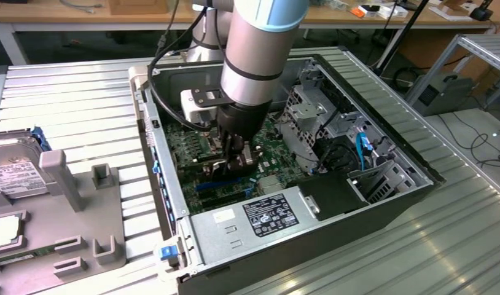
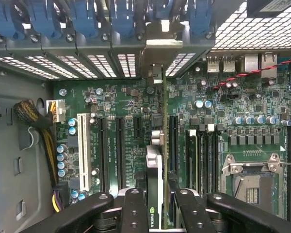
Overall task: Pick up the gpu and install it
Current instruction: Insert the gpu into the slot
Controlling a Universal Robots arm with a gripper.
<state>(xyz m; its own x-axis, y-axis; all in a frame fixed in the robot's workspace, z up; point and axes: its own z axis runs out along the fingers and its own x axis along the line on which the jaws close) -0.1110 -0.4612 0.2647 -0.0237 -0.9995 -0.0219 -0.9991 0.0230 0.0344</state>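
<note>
Even, bright overhead light; glare on the metal slats (image 1: pixel 446 246), perhaps slightly soft.

A work table (image 1: pixel 86 92) of ribbed silver metal slats, seen across the exterior view. Carries, directly on the slats, a black computer case (image 1: pixel 332 239), laid on its side with the open side up, from the middle toward the exterior view's right. Carries also a flat grey holder tray (image 1: pixel 78 203) at the exterior view's left, just beside the case, with short upright grey posts on it. Shows bare slats behind both and in front of the case.
</note>
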